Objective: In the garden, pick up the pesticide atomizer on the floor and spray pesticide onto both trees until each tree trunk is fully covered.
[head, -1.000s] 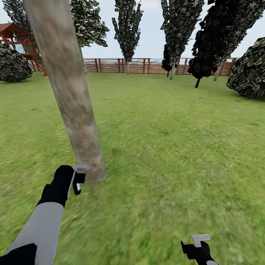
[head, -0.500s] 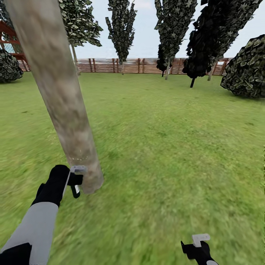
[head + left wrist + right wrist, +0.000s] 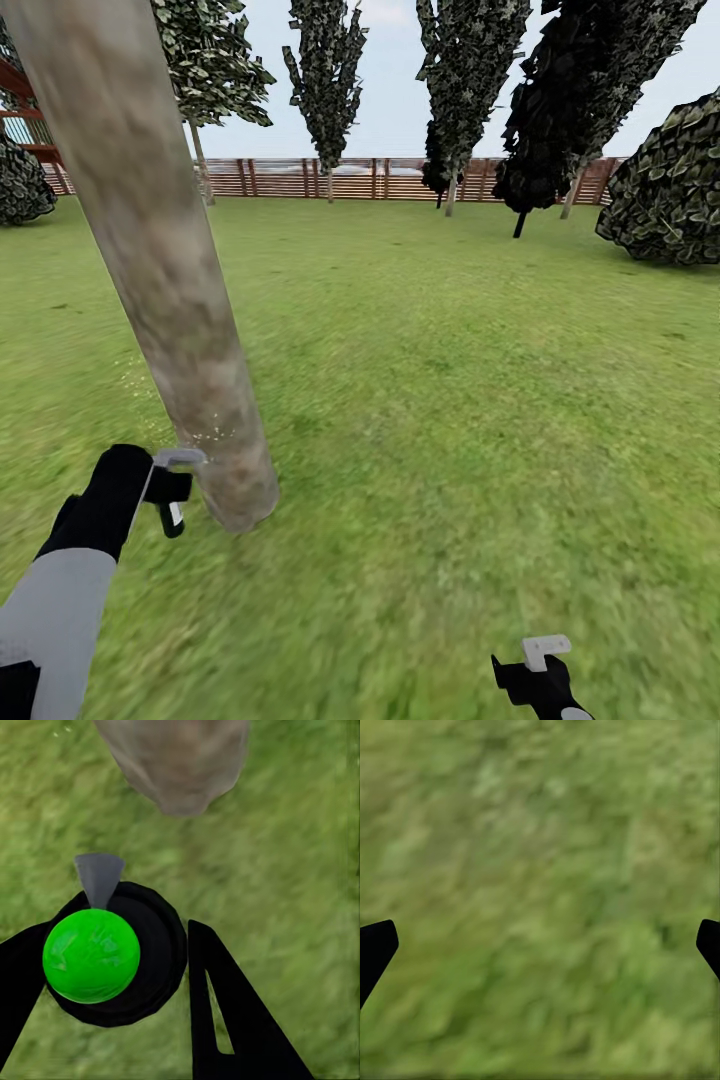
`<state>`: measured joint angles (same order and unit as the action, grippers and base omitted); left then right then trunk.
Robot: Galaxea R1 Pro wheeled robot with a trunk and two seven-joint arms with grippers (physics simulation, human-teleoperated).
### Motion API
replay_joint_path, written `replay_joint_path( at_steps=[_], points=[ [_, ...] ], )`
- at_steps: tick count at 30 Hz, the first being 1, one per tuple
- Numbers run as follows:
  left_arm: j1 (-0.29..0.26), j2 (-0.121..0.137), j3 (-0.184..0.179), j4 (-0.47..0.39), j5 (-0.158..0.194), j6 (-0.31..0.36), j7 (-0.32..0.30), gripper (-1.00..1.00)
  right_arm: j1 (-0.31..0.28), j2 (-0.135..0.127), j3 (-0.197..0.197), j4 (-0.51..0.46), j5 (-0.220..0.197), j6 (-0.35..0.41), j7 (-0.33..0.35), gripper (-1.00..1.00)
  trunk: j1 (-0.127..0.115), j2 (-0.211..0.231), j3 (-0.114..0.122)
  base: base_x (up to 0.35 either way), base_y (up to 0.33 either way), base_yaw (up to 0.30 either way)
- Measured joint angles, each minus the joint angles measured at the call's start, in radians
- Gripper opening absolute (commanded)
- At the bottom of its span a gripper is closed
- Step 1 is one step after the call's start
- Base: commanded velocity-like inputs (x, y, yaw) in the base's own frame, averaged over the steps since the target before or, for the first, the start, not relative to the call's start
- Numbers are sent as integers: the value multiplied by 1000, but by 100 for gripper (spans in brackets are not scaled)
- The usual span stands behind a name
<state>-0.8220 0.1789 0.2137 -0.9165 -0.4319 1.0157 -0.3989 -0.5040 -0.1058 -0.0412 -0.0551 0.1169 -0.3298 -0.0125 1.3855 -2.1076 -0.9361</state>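
Grey-tan tree trunk (image 3: 160,270) stood just beside our left hand (image 3: 165,490).
We gripped the pesticide atomizer (image 3: 112,956); our right hand (image 3: 535,668) was open.

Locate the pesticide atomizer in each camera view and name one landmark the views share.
Head view: the pesticide atomizer is at lower left, held in the left gripper, just beside the base of the tree trunk.
Left wrist view: the atomizer sits left of centre between the fingers, its grey nozzle aimed at the trunk base.
Right wrist view: not in it; grass lies between the fingertips.
Shared landmark: the grass.
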Motion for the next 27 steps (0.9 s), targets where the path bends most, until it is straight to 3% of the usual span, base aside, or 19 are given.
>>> replay_joint_path(
  at_steps=[2, 4, 6, 8, 12, 13, 16, 18, 20, 22, 24, 27],
  points=[
    [-2, -12, -2, -1, 1, 0, -10, -100, 0, 0, 0, 0, 0, 0, 0, 100, 0, 0, 0, 0, 0, 0],
    [-18, -40, -4, -1, 5, 1, -15, -100, 0, 0, 0, 0, 0, 0, 0, 100, 0, 0, 0, 0, 0, 0],
    [-33, -45, -3, 0, -5, -1, -15, -100, 0, 0, 0, 0, 0, 0, 0, 100, 0, 0, 0, 0, 0, 0],
    [-40, -35, 1, 0, -11, 1, -15, -100, 0, 0, 0, 0, 0, 0, 0, 100, 0, 0, 0, 0, 0, 0],
    [-52, 42, 7, 1, -19, 2, -17, -100, 0, 0, 0, 0, 0, 0, 0, 100, 0, 0, 0, 0, 0, 0],
    [-50, 52, 6, 1, -12, 4, -17, -100, 0, 0, 0, 0, 0, 0, 0, 100, 0, 0, 0, 0, 0, 0],
    [-47, 43, -1, 2, 1, 6, -18, -100, 0, 0, 0, 0, 0, 0, 0, 100, 0, 0, 0, 0, 0, 0],
    [-46, -6, -5, 4, 7, 8, -19, -100, 0, 0, 0, 0, 0, 0, 0, 100, 0, 0, 0, 0, 0, 0],
    [-45, 24, 5, 47, -20, 3, -18, -100, 0, 0, 0, 0, 0, 0, 0, 100, 0, 0, 0, 0, 0, 0],
    [-44, 60, 5, 57, -14, 4, -21, -100, 0, 0, 0, 0, 0, 0, 0, 100, 0, 0, 0, 0, 0, 0],
    [-43, 72, 1, 60, -8, 4, -26, -100, 0, 0, 0, 0, 0, 0, 0, 100, 0, 0, 0, 0, 0, 0],
    [-43, 68, -3, 60, -6, 4, -28, -100, 0, 0, 0, 0, 0, 0, 0, 100, 0, 0, 0, 0, -86, 0]
  ],
)
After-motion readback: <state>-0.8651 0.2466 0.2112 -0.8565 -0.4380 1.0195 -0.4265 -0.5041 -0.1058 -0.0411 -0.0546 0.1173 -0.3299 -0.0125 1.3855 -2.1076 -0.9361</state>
